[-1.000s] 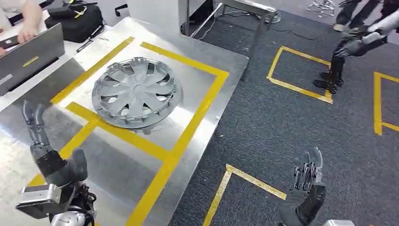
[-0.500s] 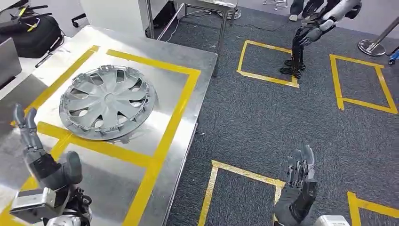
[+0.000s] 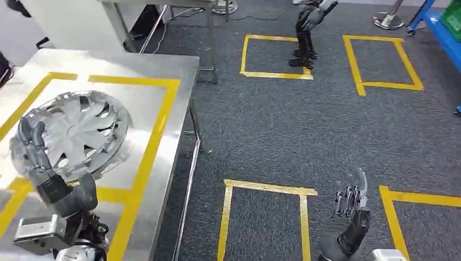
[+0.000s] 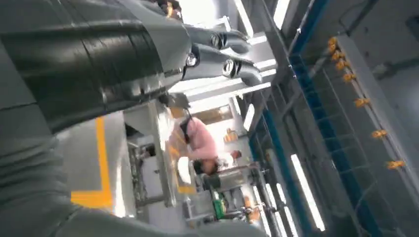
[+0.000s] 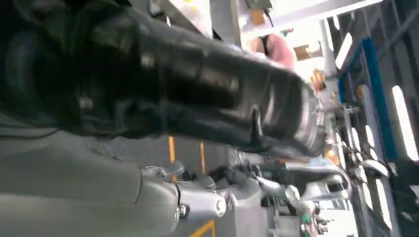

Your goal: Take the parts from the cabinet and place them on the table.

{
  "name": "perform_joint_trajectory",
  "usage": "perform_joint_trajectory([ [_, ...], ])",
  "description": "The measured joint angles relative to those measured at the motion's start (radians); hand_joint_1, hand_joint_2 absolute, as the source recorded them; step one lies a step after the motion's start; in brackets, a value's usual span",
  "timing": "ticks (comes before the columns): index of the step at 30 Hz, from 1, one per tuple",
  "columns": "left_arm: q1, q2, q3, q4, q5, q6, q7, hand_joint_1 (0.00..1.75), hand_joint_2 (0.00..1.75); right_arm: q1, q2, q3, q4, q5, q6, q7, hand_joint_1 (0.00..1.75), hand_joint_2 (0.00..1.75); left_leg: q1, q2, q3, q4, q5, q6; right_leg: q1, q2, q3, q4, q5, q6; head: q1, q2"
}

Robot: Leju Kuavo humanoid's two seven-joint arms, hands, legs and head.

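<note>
Wheel cover (image 3: pixel 73 133) is lying on the bench (image 3: pixel 179 70).
Left hand (image 3: pixel 51 174) and right hand (image 3: pixel 350 217) are hovering wide, holding nothing.

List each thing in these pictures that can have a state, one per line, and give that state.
Wheel cover: lying flat on the table, inside the yellow tape lines, not held.
Table: metal top, bearing the wheel cover.
Left hand: raised over the table, fingers apart, holding nothing.
Right hand: raised over the carpet, fingers upright, holding nothing.
Other robot: standing on the carpet beside a yellow square.
</note>
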Motion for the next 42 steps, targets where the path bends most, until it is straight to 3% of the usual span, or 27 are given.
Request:
perform_joint_trajectory([
  [2, 0.006, 0.002, 0.0, 0.0, 0.001, 0.0, 0.002, 0.0, 0.0, -0.003, 0.001, 0.0, 0.001, 0.0, 0.0, 0.0, 0.0, 0.0, -0.016, -0.047, -0.094, 0.166, -0.061, 0.011, 0.006, 0.025, 0.003, -0.009, 0.002, -0.018, -0.022, 0.0],
  [4, 0.007, 0.002, -0.001, 0.0, 0.001, 0.0, 0.002, 0.0, 0.0, 0.0, 0.0, 0.0, 0.001, -0.001, 0.0, 0.0, 0.0, 0.0, -0.03, -0.056, -0.174, 0.281, -0.075, 0.021, 0.014, 0.056, 0.004, -0.009, 0.0, -0.023, -0.035, 0.0],
  [5, 0.007, 0.002, 0.0, 0.0, 0.001, 0.0, 0.002, 0.0, 0.0, 0.0, 0.001, 0.0, 0.001, -0.001, 0.0, 0.0, 0.0, 0.0, -0.034, -0.057, -0.177, 0.266, -0.049, 0.028, 0.017, 0.07, 0.008, -0.009, -0.001, -0.024, -0.037, 0.0],
  [6, 0.007, 0.002, 0.0, 0.0, 0.001, 0.0, 0.002, 0.0, 0.0, -0.001, 0.001, 0.0, 0.001, -0.002, 0.0, -0.001, 0.0, 0.0, -0.037, -0.06, -0.156, 0.202, 0.004, 0.037, 0.02, 0.088, 0.013, -0.008, -0.003, -0.025, -0.04, 0.0],
  [8, 0.007, 0.002, 0.0, 0.0, 0.001, 0.0, 0.001, 0.0, 0.0, -0.001, 0.001, 0.0, 0.001, -0.006, 0.0, -0.005, 0.0, 0.0, -0.039, -0.098, -0.093, 0.044, 0.098, 0.05, 0.022, 0.114, 0.022, -0.003, -0.011, -0.022, -0.045, 0.0],
  [9, 0.006, 0.002, 0.0, 0.0, 0.001, 0.0, 0.001, 0.0, 0.0, -0.001, 0.001, 0.0, 0.002, -0.006, 0.0, -0.005, 0.0, 0.0, -0.037, -0.145, -0.075, 0.009, 0.098, 0.054, 0.022, 0.126, 0.018, 0.001, -0.015, -0.017, -0.047, 0.0],
  [10, 0.006, 0.002, -0.001, -0.001, 0.001, 0.0, 0.001, 0.0, 0.0, -0.003, 0.001, 0.0, 0.002, -0.008, 0.0, -0.006, 0.0, 0.0, -0.031, -0.147, -0.051, -0.027, 0.084, 0.047, 0.025, 0.141, 0.01, 0.013, -0.018, -0.011, -0.043, 0.0],
  [13, 0.003, 0.002, -0.001, 0.0, 0.0, -0.002, 0.001, 0.0, 0.0, 0.002, 0.0, 0.0, 0.002, -0.009, 0.0, -0.01, 0.0, 0.0, -0.041, -0.122, -0.05, -0.024, 0.089, 0.054, 0.014, 0.17, 0.003, 0.004, -0.008, 0.007, -0.047, 0.0],
  [14, 0.002, 0.0, 0.0, 0.0, 0.0, -0.002, 0.001, 0.0, 0.0, 0.003, 0.0, 0.0, 0.001, -0.009, 0.0, -0.01, 0.0, 0.0, -0.032, -0.107, -0.042, -0.034, 0.092, 0.059, 0.016, 0.153, -0.012, 0.012, -0.015, 0.01, -0.045, 0.0],
  [15, 0.003, 0.0, 0.0, 0.0, 0.0, -0.003, 0.002, 0.0, 0.0, 0.002, 0.0, 0.0, 0.001, -0.009, 0.0, -0.012, 0.0, 0.0, -0.034, -0.095, -0.033, -0.038, 0.09, 0.062, 0.025, 0.095, -0.017, 0.04, -0.031, 0.016, -0.036, 0.0],
  [16, 0.004, 0.0, 0.0, -0.001, 0.0, -0.003, 0.001, 0.0, 0.0, 0.0, 0.0, 0.0, 0.001, -0.009, 0.0, -0.013, 0.0, 0.0, -0.037, -0.083, -0.028, -0.04, 0.089, 0.066, 0.021, 0.058, -0.046, 0.102, -0.063, 0.022, -0.021, 0.0],
  [18, 0.004, 0.0, 0.0, 0.0, 0.001, -0.003, 0.002, 0.0, 0.0, 0.0, 0.0, 0.0, 0.001, -0.01, 0.0, -0.013, 0.0, 0.0, -0.04, -0.054, -0.026, -0.04, 0.085, 0.071, 0.013, 0.033, -0.124, 0.259, -0.123, 0.03, -0.019, 0.0],
  [20, 0.004, 0.0, 0.0, 0.0, 0.001, -0.003, 0.002, 0.0, 0.0, 0.003, 0.0, 0.0, 0.002, -0.011, 0.0, -0.014, 0.0, 0.0, -0.041, -0.029, -0.024, -0.039, 0.081, 0.07, 0.008, 0.03, -0.15, 0.306, -0.123, 0.033, -0.012, 0.0],
  [21, 0.004, 0.0, 0.0, 0.0, 0.001, -0.003, 0.002, 0.0, 0.0, 0.003, 0.0, 0.0, 0.002, -0.012, 0.0, -0.014, 0.0, 0.0, -0.041, -0.018, -0.021, -0.039, 0.078, 0.07, 0.008, 0.029, -0.13, 0.265, -0.095, 0.032, -0.008, 0.0],
  [23, 0.004, 0.0, 0.0, 0.0, 0.001, -0.003, 0.002, 0.0, 0.0, 0.003, 0.0, 0.0, 0.002, -0.013, 0.0, -0.014, 0.0, 0.0, -0.041, 0.002, -0.012, -0.04, 0.071, 0.067, 0.01, 0.014, -0.038, 0.09, -0.014, 0.024, 0.001, 0.0],
  [24, 0.003, 0.0, 0.0, 0.0, 0.001, -0.003, 0.001, 0.0, 0.0, 0.002, 0.0, 0.0, 0.002, -0.013, 0.0, -0.014, 0.0, 0.0, -0.042, 0.011, -0.006, -0.041, 0.068, 0.063, 0.019, -0.035, 0.002, 0.009, -0.01, 0.016, 0.004, 0.0],
  [25, 0.003, 0.0, 0.0, 0.0, 0.0, -0.003, 0.001, 0.0, 0.0, 0.001, 0.0, 0.0, 0.002, -0.013, 0.0, -0.014, 0.0, 0.0, -0.049, 0.018, -0.006, -0.042, 0.065, 0.059, 0.034, -0.064, 0.011, -0.002, -0.021, 0.007, 0.005, 0.0],
  [29, 0.002, 0.0, 0.0, -0.001, 0.001, -0.003, 0.001, 0.0, 0.0, 0.001, 0.0, 0.0, 0.0, -0.013, 0.0, -0.015, 0.0, 0.0, -0.045, 0.053, 0.006, -0.049, 0.06, 0.038, 0.036, -0.012, 0.025, -0.018, -0.011, -0.015, 0.0, 0.0],
  [31, 0.002, 0.0, 0.0, -0.002, 0.0, -0.003, 0.0, 0.0, 0.0, 0.001, 0.0, 0.0, -0.001, -0.012, 0.0, -0.016, 0.0, 0.0, -0.039, -0.024, -0.022, 0.008, 0.024, 0.038, 0.027, 0.007, 0.044, -0.038, -0.002, -0.028, -0.008, 0.0],
  [32, 0.003, 0.001, 0.0, -0.002, 0.0, -0.002, 0.0, 0.0, 0.0, -0.002, 0.001, -0.001, 0.0, -0.013, 0.0, -0.016, 0.0, 0.0, -0.04, -0.045, -0.062, 0.084, -0.009, 0.038, 0.026, 0.018, 0.044, -0.039, -0.002, -0.032, -0.015, 0.0],
  [34, 0.006, 0.001, 0.0, -0.002, 0.001, -0.002, 0.001, 0.0, 0.0, 0.0, 0.001, -0.001, 0.0, -0.013, 0.0, -0.016, 0.0, 0.0, -0.04, -0.054, -0.144, 0.229, -0.056, 0.035, 0.028, 0.041, 0.043, -0.038, -0.004, -0.034, -0.033, 0.0],
  [35, 0.007, 0.001, 0.0, -0.002, 0.001, -0.002, 0.001, 0.0, 0.0, 0.0, 0.001, -0.001, 0.001, -0.013, 0.0, -0.016, 0.0, 0.0, -0.04, -0.054, -0.169, 0.26, -0.052, 0.035, 0.028, 0.055, 0.044, -0.037, -0.005, -0.035, -0.033, 0.0],
  [37, 0.007, 0.001, 0.0, -0.002, 0.001, -0.002, 0.001, 0.0, 0.0, 0.001, 0.001, -0.001, 0.001, -0.013, 0.0, -0.016, 0.0, 0.0, -0.039, -0.056, -0.142, 0.17, 0.025, 0.036, 0.026, 0.086, 0.044, -0.03, -0.008, -0.031, -0.038, 0.0],
  [38, 0.007, 0.001, 0.0, -0.002, 0.001, -0.002, 0.001, 0.0, 0.0, 0.001, 0.001, -0.001, 0.001, -0.013, 0.0, -0.016, 0.0, 0.0, -0.037, -0.066, -0.101, 0.077, 0.077, 0.035, 0.022, 0.101, 0.044, -0.022, -0.013, -0.025, -0.04, 0.0],
  [39, 0.006, 0.002, 0.0, -0.002, 0.001, -0.002, 0.001, 0.0, 0.0, 0.001, 0.001, -0.001, 0.001, -0.013, 0.0, -0.016, 0.0, 0.0, -0.032, -0.094, -0.063, -0.005, 0.107, 0.034, 0.02, 0.114, 0.043, -0.012, -0.019, -0.019, -0.043, 0.0],
  [40, 0.006, 0.001, 0.0, -0.001, 0.001, -0.002, 0.002, 0.0, 0.0, 0.0, 0.001, -0.001, 0.001, -0.013, 0.0, -0.016, 0.0, 0.0, -0.03, -0.131, -0.052, -0.023, 0.08, 0.03, 0.025, 0.123, 0.035, -0.003, -0.025, -0.011, -0.047, 0.0],
  [42, 0.007, 0.001, 0.0, -0.002, 0.001, -0.002, 0.002, 0.0, 0.0, 0.001, 0.0, -0.001, 0.001, -0.013, 0.0, -0.016, 0.0, 0.0, -0.037, -0.112, -0.038, -0.024, 0.085, 0.04, 0.018, 0.139, 0.029, -0.001, -0.022, -0.001, -0.044, 0.0],
])
